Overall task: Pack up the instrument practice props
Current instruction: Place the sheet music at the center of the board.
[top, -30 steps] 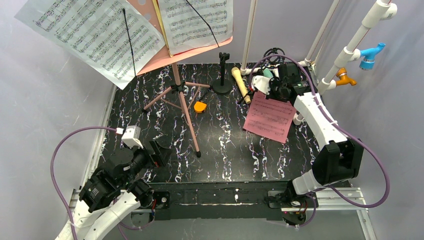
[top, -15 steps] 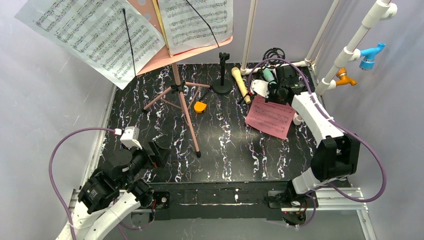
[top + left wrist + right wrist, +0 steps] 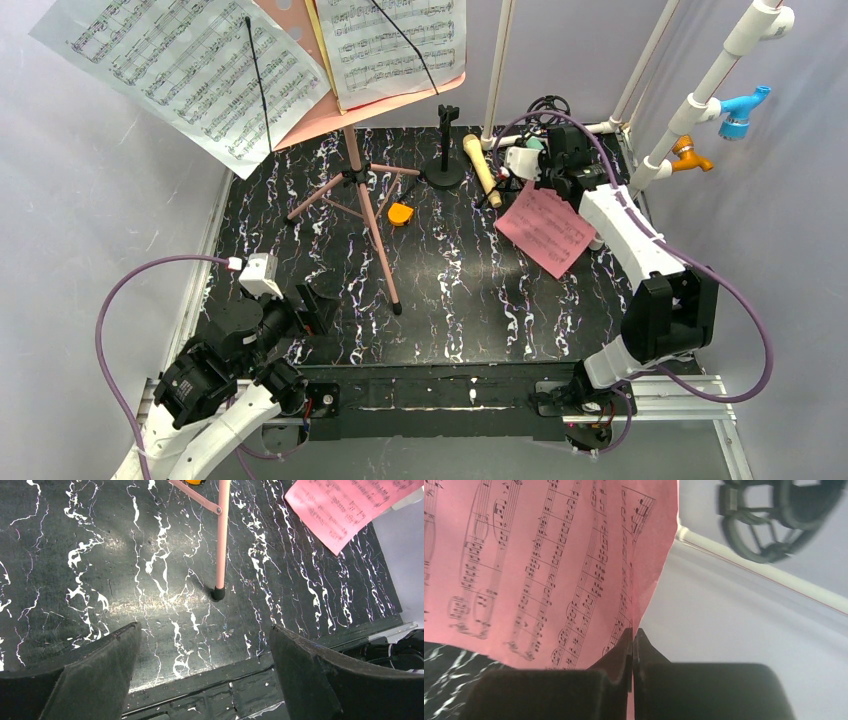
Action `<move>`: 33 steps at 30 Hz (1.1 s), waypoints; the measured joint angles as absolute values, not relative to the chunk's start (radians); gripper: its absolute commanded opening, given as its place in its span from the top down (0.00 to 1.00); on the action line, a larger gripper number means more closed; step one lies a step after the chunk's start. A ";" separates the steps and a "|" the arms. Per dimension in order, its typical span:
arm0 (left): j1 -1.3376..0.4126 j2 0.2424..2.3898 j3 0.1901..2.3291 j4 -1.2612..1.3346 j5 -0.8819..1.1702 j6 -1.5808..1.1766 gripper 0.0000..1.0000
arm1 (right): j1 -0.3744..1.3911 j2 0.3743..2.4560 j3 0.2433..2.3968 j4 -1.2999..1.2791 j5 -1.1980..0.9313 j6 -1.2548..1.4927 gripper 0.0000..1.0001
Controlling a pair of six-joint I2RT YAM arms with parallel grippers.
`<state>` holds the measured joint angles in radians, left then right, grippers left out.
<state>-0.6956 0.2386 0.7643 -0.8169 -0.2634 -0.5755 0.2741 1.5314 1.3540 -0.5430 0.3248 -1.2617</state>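
My right gripper at the back right is shut on the edge of a pink music sheet, which hangs tilted above the table. In the right wrist view the gripper pinches the pink sheet at its right edge. The pink music board on pink tripod legs stands back left and carries white sheets. A beige microphone lies beside the wrist, and a teal microphone is partly hidden behind it. Near the front left my left gripper is open and empty, with a tripod leg ahead of it.
A black microphone stand and a small orange object sit near the tripod. The white pipe frame with blue and orange fittings rises at the back right. A black coiled item lies at the back edge.
The right gripper has turned and drawn back a little with the pink sheet, which now hangs rotated like a diamond. The left arm has stayed still.
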 measured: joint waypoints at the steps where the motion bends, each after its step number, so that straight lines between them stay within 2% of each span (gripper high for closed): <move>1: -0.696 0.239 0.764 -0.817 -0.263 -0.575 0.02 | 0.274 1.534 1.354 -0.511 0.352 -1.270 0.99; 14: -0.696 0.201 0.764 -0.823 -0.263 -0.584 0.02 | 0.237 1.679 1.354 -0.172 0.556 -1.400 0.99; 23: -0.696 0.181 0.764 -0.828 -0.263 -0.588 0.02 | 0.203 1.696 1.351 -0.117 0.580 -1.410 0.98; 33: -0.696 0.179 0.764 -0.832 -0.263 -0.593 0.02 | 0.202 1.721 1.343 -0.102 0.595 -1.396 0.90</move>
